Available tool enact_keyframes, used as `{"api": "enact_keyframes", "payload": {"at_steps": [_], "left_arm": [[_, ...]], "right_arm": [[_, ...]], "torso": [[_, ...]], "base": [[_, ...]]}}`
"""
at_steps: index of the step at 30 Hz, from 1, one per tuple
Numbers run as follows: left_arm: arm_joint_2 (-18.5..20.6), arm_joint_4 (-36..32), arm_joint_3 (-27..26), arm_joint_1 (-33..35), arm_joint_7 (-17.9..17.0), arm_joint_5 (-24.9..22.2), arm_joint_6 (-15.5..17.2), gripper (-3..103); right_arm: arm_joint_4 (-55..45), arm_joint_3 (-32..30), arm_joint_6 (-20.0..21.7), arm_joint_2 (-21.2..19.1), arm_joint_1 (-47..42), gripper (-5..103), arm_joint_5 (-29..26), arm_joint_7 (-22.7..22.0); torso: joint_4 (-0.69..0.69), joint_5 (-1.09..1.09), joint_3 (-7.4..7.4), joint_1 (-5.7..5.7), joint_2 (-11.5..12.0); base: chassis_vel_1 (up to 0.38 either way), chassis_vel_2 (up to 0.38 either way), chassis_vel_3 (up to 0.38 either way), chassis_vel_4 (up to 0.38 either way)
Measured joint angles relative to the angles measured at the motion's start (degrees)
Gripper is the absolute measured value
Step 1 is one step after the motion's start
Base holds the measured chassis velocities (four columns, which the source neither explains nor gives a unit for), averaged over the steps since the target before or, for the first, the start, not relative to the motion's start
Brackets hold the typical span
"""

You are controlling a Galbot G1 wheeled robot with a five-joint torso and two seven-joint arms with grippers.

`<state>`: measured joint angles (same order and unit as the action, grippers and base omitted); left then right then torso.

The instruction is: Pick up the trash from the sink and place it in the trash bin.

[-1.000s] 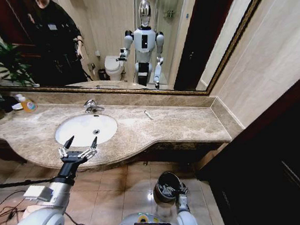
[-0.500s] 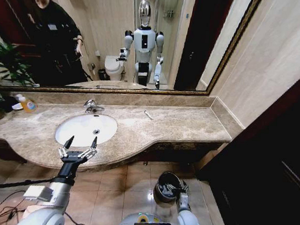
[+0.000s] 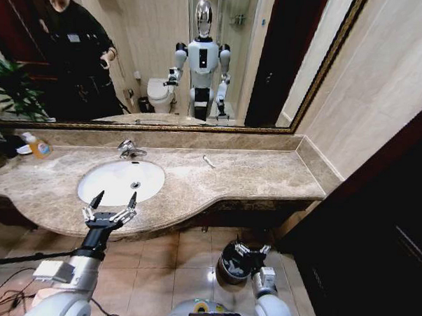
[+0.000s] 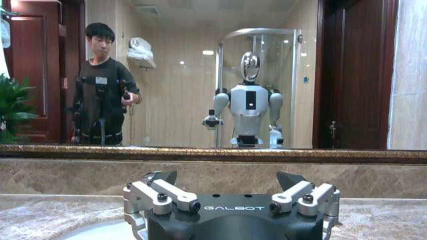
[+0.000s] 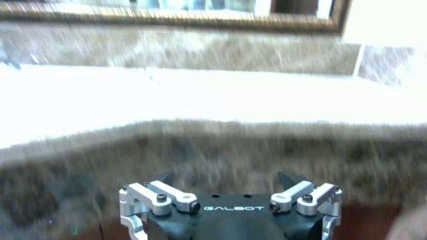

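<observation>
Trash bin on the floor below my worktop; what it holds is unclear.
My right claw spreads above its rim; my left claw spreads by the sink; a white stick lies on the worktop.

My head view is evenly lit, its edges bowed — glare off the floor tiles. My right wrist view is smeared, the countertop blown out white; my left wrist view is sharp.
</observation>
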<state>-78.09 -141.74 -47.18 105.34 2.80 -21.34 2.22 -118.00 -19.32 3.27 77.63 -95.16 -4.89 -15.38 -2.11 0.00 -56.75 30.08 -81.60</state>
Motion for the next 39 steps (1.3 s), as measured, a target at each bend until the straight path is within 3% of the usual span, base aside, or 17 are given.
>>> {"api": "enact_keyframes", "payload": {"at_steps": [7, 16, 22, 27, 30, 33, 39], "left_arm": [[0.0, 0.0, 0.0, 0.0, 0.0, 0.0, 0.0, 100], [0.0, 0.0, 0.0, 0.0, 0.0, 0.0, 0.0, 100], [0.0, 0.0, 0.0, 0.0, 0.0, 0.0, 0.0, 100], [0.0, 0.0, 0.0, 0.0, 0.0, 0.0, 0.0, 100], [0.0, 0.0, 0.0, 0.0, 0.0, 0.0, 0.0, 100], [0.0, 0.0, 0.0, 0.0, 0.0, 0.0, 0.0, 100], [0.0, 0.0, 0.0, 0.0, 0.0, 0.0, 0.0, 100]], "right_arm": [[-5.2, 0.5, 7.9, -6.4, 9.2, 100, -7.5, 1.2], [-1.9, 1.2, 11.2, -14.4, 19.1, 100, -16.9, 6.1], [6.7, 3.8, 14.3, -19.6, 33.4, 100, -25.8, 11.7], [13.8, 8.4, 15.7, -20.2, 42.8, 100, -29.1, 14.2], [22.2, 13.9, 16.1, -18.7, 53.5, 100, -31.0, 15.3], [24.9, 15.4, 16.0, -18.1, 56.1, 100, -31.0, 16.1], [43.3, 22.8, 15.8, -12.1, 70.1, 100, -30.8, 20.5]], "torso": [[-0.01, 0.01, 0.00, 0.00, 0.0], [0.00, 0.01, -0.01, 0.00, 0.0], [0.01, 0.02, -0.01, 0.01, 0.0], [0.01, 0.02, -0.01, 0.01, 0.0], [-0.01, -0.01, -0.01, 0.01, 0.0], [-0.01, 0.03, -0.01, 0.01, 0.0], [0.00, -0.02, -0.01, 0.01, 0.0]], "base": [[0.000, 0.000, 0.000, 0.000], [0.000, 0.000, 0.000, 0.000], [0.000, 0.000, 0.000, 0.000], [0.000, 0.000, 0.000, 0.000], [0.000, 0.000, 0.000, 0.000], [0.000, 0.000, 0.000, 0.000], [0.000, 0.000, 0.000, 0.000]]}}
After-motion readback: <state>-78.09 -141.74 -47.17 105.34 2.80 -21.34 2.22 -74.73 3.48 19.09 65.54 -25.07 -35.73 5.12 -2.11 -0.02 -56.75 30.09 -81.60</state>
